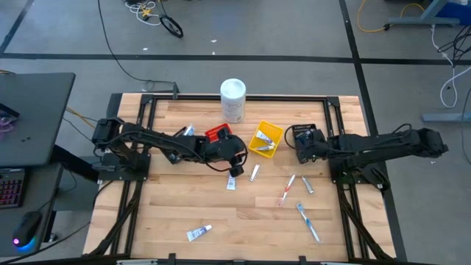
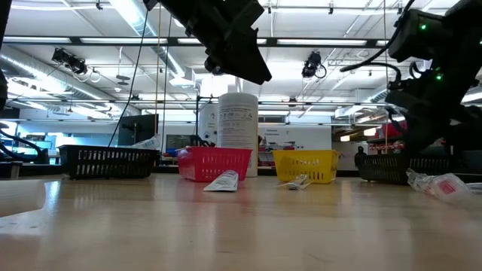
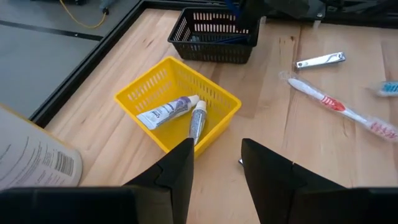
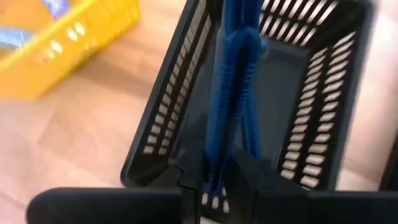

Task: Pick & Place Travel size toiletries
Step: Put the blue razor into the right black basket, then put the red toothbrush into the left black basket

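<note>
High view: the left gripper [image 1: 234, 171] hovered mid-table, near the yellow bin [image 1: 265, 139]; the right gripper [image 1: 300, 145] was over the black bin [image 1: 305, 135].

Left wrist view: fingers apart, empty; two tubes [image 3: 180, 112] lay in the yellow bin.

Right wrist view: fingers clamped on a blue razor [image 4: 229, 81] above the black bin. Judged light, stiff, slippery; best gripped mid-handle.
</note>
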